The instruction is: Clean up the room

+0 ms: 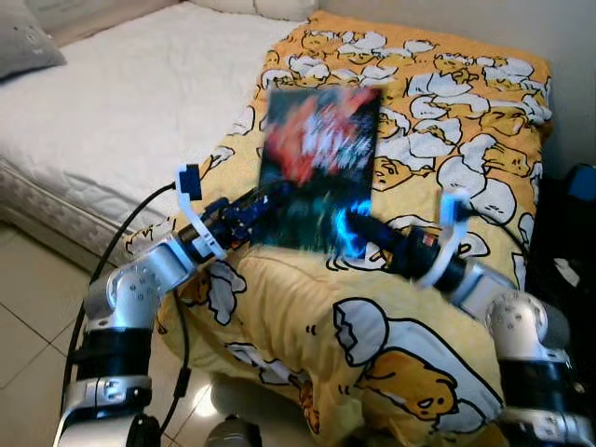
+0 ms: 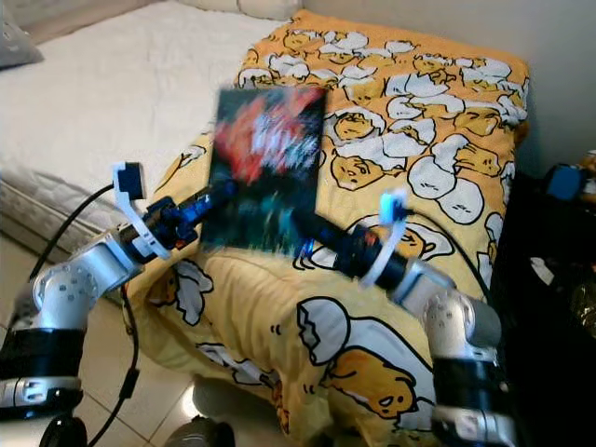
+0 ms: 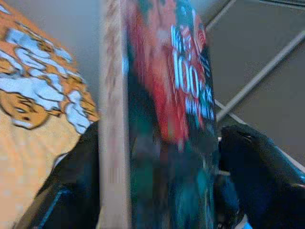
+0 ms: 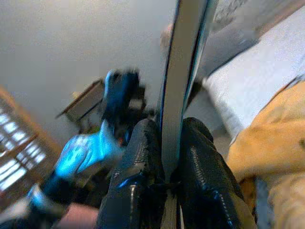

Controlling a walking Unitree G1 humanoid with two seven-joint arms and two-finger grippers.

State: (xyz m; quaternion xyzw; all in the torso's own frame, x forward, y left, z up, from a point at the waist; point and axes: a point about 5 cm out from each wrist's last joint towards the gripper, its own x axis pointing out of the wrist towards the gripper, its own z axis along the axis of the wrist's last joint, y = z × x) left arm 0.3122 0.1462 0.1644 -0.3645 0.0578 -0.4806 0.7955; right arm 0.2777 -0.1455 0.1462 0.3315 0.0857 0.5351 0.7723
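A book (image 1: 319, 158) with a dark cover and red artwork is held upright above the yellow cartoon blanket (image 1: 466, 140). My left gripper (image 1: 265, 200) is open around its lower left edge, and my right gripper (image 1: 349, 228) is shut on its lower right edge. In the left wrist view the book's cover (image 3: 176, 109) and page edges sit between two black fingers (image 3: 257, 171). In the right wrist view the book's thin edge (image 4: 183, 71) is pinched between two black fingers (image 4: 138, 176). The book is blurred.
The yellow blanket lies bunched over the bed's near right part. A bare white mattress (image 1: 121, 102) spreads to the left, with a grey pillow (image 1: 23, 42) at the far left corner. Tiled floor (image 1: 28, 307) lies below left. Dark clutter (image 1: 568, 242) stands at the right.
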